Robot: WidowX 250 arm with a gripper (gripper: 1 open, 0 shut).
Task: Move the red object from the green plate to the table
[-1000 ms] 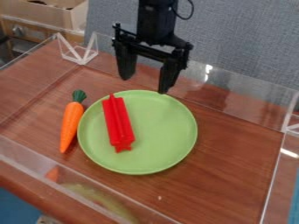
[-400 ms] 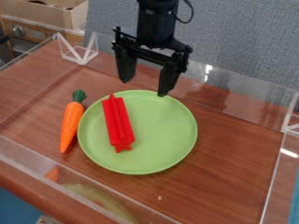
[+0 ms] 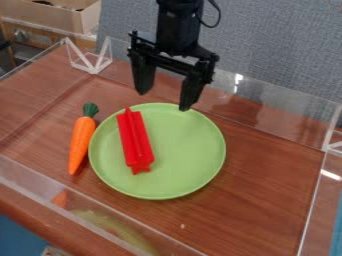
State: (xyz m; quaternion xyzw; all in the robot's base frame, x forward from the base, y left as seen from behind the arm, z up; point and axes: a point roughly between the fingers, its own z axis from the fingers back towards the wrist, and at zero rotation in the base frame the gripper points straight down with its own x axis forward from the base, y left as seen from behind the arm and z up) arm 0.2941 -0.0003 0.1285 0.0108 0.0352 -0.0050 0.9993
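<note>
The red object (image 3: pixel 134 139), a ridged bar, lies lengthwise on the left part of the green plate (image 3: pixel 187 160). That plate rests on the reddish-brown table (image 3: pixel 267 130). My gripper (image 3: pixel 167 92) hangs above the plate's far rim, pointing straight down. Its two black fingers stand wide apart with nothing between them. The bar lies nearer the camera and a little left of the fingertips, apart from them.
An orange carrot (image 3: pixel 82 143) with a green top lies on the table just left of the plate. Low clear acrylic walls (image 3: pixel 40 180) edge the tabletop. A cardboard box (image 3: pixel 60 15) sits beyond the far left wall.
</note>
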